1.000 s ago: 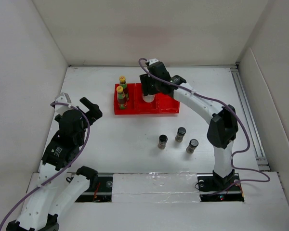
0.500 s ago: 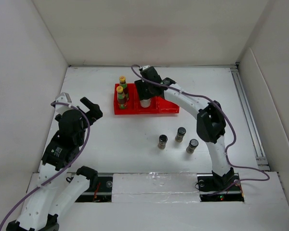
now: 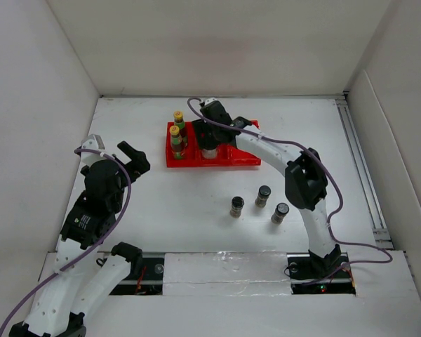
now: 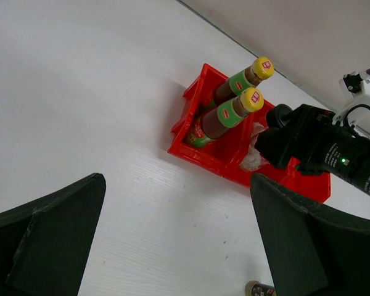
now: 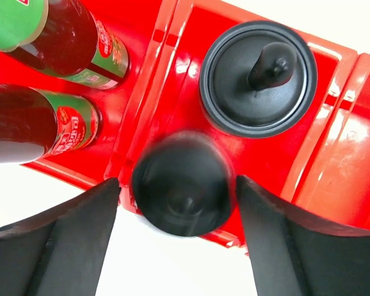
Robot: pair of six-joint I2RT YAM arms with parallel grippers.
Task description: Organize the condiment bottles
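- Evidently loosed the second black-lidded jar (image 5: 184, 192) over the front end of the middle compartment of the red tray (image 3: 247, 157), just beside the first black-lidded jar (image 5: 258, 77) standing at the back of the same compartment.
- Caught that jar blurred against sharp fingers and a sharp tray, so judged it slipping free. Could not tell whether it was seated on the compartment floor.
- Meant, for the task, both jars as good as sorted, next to the two yellow-capped bottles (image 4: 233, 110) upright in the left compartment.
- Left three dark-capped shakers (image 3: 263, 196) standing on the table (image 3: 196, 225), well apart from the tray and not yet put away.
- Hung the right gripper (image 3: 209, 135) directly above the jar, jaws spread to either side of the lid with a sliver of gap on one side. Saw no firm pinch.
- Kept the left gripper (image 4: 177, 203) off to the left of the tray, jaws wide apart, nothing between them.
- Against a second earlier: swung the right gripper leftward along the tray and lower, and widened its jaws. Hid most of the jar's white body, which then showed plainly below the fingers. Moved neither shakers, nor bottles, nor left arm.
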